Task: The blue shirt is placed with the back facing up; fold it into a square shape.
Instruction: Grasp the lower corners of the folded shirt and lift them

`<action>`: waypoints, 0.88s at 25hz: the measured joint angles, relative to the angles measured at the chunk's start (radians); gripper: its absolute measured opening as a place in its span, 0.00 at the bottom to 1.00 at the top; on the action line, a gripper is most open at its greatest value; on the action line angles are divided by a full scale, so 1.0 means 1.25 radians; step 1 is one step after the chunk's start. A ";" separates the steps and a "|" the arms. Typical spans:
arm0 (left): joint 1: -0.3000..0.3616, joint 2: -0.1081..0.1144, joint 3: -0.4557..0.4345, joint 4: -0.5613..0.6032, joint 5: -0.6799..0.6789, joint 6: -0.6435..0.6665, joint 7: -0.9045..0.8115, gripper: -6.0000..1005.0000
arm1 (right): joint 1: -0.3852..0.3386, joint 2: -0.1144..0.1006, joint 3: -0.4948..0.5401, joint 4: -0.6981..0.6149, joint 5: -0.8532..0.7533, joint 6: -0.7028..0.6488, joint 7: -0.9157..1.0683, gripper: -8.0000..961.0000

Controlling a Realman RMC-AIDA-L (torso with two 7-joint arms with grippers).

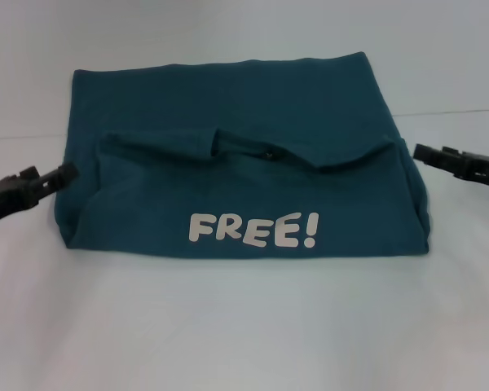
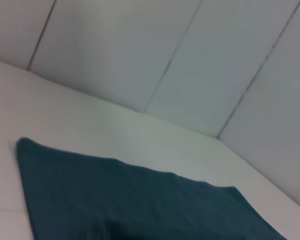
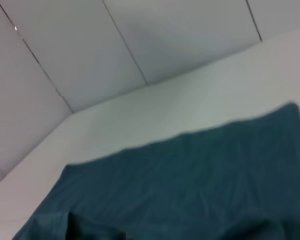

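With its near half doubled over (white "FREE!" now uppermost), the blue shirt (image 1: 244, 179) lies roughly square on the surface (image 1: 244, 326); left end effector (image 1: 65, 172) and right end effector (image 1: 420, 152) flank it, both open; folding appears nearly complete.

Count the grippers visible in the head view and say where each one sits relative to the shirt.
2. The left gripper sits at the blue shirt's left edge, about mid-height of the folded cloth. The right gripper sits at its right edge, near the folded-over flap. Neither wrist view shows any gripper.
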 joint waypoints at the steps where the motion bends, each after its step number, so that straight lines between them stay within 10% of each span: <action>1: 0.005 0.000 0.001 0.001 0.000 0.010 -0.002 0.91 | -0.007 -0.005 -0.014 -0.011 -0.011 -0.009 0.029 0.75; 22: 0.016 -0.002 0.004 0.010 0.065 0.030 -0.026 0.90 | 0.043 -0.031 -0.050 -0.043 -0.282 -0.071 0.301 0.75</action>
